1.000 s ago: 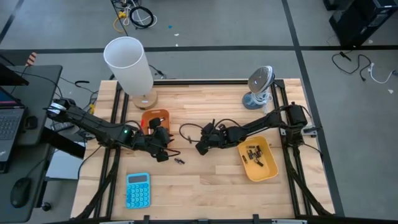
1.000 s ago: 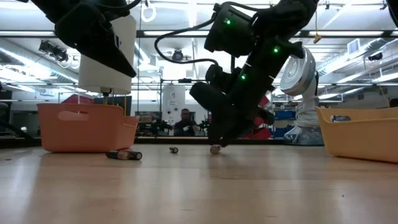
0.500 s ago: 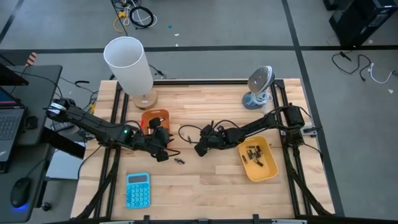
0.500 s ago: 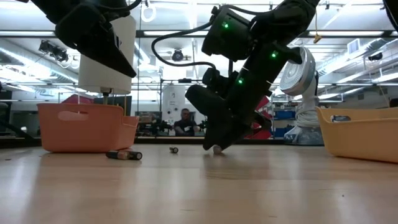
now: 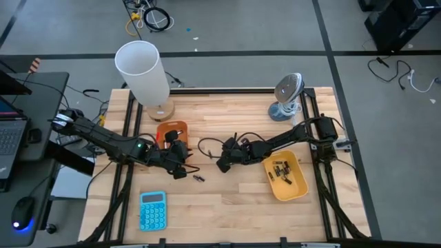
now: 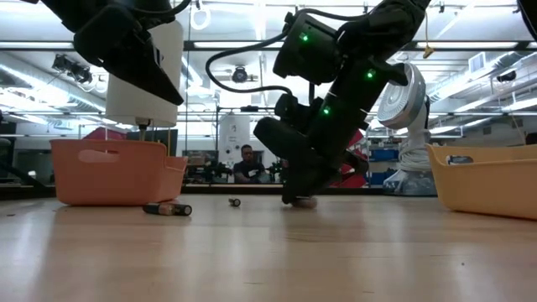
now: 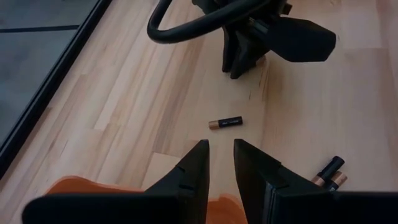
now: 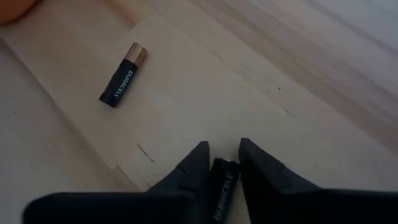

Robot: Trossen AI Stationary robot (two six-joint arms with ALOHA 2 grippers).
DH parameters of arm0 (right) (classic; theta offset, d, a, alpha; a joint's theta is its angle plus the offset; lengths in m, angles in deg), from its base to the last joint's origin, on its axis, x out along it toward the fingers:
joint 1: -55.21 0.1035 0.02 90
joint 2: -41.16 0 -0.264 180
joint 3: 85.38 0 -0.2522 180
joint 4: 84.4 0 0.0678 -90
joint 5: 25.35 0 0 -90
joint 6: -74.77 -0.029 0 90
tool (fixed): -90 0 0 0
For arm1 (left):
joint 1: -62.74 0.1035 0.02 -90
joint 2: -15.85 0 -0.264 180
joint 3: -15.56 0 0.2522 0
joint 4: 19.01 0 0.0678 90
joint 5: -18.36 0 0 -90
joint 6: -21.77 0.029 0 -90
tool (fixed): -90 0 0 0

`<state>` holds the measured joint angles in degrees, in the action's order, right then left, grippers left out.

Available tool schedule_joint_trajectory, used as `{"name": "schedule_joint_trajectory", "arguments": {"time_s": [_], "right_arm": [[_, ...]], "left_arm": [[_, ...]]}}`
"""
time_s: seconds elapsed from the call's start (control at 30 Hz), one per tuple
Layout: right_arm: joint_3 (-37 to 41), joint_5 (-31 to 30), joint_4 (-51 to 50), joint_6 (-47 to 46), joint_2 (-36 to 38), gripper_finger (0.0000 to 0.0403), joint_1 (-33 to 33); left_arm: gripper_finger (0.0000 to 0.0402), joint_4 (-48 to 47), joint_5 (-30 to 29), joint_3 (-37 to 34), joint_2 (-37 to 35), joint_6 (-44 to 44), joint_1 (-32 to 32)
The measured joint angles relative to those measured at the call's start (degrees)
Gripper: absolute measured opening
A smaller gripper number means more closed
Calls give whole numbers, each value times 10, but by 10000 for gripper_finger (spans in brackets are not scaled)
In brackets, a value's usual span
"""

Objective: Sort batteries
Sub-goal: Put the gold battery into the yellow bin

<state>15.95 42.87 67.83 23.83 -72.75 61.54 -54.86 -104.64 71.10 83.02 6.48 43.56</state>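
Pale wood-grain table [image 5: 227, 207], right gripper [image 8: 221, 163] clamped on black cylindrical battery [image 8: 222, 183], left gripper [image 7: 221, 158] slightly apart.

Loose battery [image 8: 123, 75], upper left of the right wrist view: "DURACELL"
Battery between the fingers [image 8: 222, 182], bottom centre: "DURACELL"

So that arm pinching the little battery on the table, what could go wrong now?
The right gripper has a black battery between its fingertips, but a shallow grip might let it slip when lifted. A loose battery lies nearby on the wood and could roll if bumped. The left gripper hovers close over the orange tray, so the arms might crowd each other.
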Motion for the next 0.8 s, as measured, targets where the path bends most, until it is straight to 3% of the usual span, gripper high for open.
{"name": "schedule_joint_trajectory", "arguments": {"time_s": [0.17,0.8], "right_arm": [[0,0,-2,12,0,27,0],[3,15,5,28,25,20,1]], "left_arm": [[76,0,0,0,0,0,0],[76,-1,0,0,0,15,0]]}}
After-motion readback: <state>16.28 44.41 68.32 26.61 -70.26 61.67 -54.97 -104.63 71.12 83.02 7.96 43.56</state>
